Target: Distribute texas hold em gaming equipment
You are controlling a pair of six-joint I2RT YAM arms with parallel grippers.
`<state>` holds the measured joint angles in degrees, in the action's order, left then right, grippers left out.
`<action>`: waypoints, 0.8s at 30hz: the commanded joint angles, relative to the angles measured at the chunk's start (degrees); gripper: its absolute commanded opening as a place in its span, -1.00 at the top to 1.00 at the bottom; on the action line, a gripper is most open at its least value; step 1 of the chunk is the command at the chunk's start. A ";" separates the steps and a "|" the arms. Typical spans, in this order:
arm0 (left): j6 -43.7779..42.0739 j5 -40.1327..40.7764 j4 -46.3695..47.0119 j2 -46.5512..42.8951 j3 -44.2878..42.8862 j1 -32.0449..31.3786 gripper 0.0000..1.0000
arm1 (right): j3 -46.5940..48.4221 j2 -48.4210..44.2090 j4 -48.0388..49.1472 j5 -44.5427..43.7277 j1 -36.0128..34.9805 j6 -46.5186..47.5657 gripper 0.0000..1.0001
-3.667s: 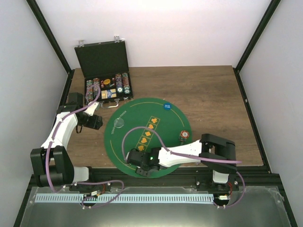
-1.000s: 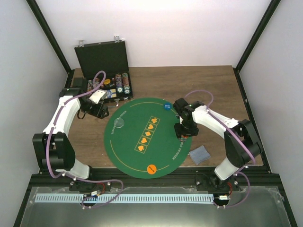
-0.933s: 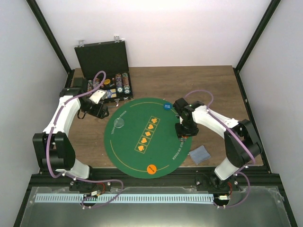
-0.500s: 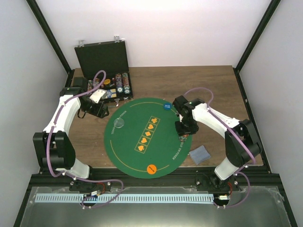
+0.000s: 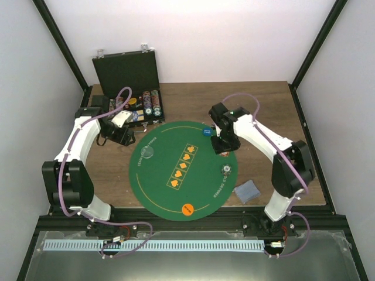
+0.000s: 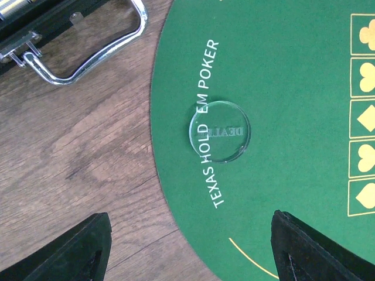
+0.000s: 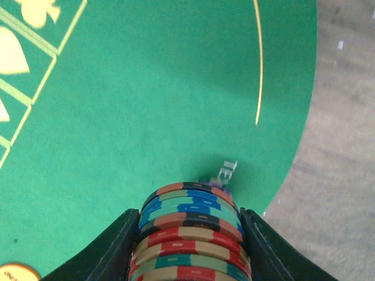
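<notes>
My right gripper is shut on a stack of several poker chips, red, blue, green and black edged, and holds it over the right part of the mat. One silvery chip lies on the mat below it. A blue chip lies at the far rim and an orange chip at the near rim. The clear dealer disc lies at the mat's left. A grey-blue cloth lies on the wood to the right. My left gripper is open and empty beside the mat's left rim.
The round green felt mat covers the table's middle. The open black case with rows of chips stands at the back left; its metal handle shows in the left wrist view. Bare wood lies to the right and back.
My right gripper has moved up and away from the mat's near rim toward the blue chip, carrying the chip stack; one silvery chip stayed on the mat. The left arm has moved a little up and sideways.
</notes>
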<state>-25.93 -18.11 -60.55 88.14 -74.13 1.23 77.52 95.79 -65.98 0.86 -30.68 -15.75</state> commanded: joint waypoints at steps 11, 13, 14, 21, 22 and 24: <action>-0.37 -0.17 0.04 -0.93 0.74 -0.14 -0.52 | 23.54 23.78 1.97 2.20 6.24 11.38 0.99; -0.39 -0.13 0.10 -1.04 1.06 -0.12 -0.52 | 25.64 26.60 1.46 1.98 6.64 11.78 0.99; -0.37 -0.02 0.09 -0.96 1.14 -0.13 -0.52 | 26.53 27.78 1.20 1.81 6.79 11.79 0.99; -0.41 0.13 0.26 -1.04 1.43 -0.18 -0.52 | 31.97 35.25 -1.76 -0.09 6.95 10.83 0.99; -0.50 0.09 0.26 -1.04 1.47 -0.16 -0.52 | 32.00 35.78 -1.70 -0.20 6.95 10.78 0.99; -0.37 0.10 0.35 -0.96 1.44 -0.13 -0.52 | 32.03 36.65 -1.62 -0.25 6.95 10.54 0.99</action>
<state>-25.93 -18.06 -60.55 88.23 -73.01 1.23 107.20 130.63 -66.19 1.48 -24.21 -5.17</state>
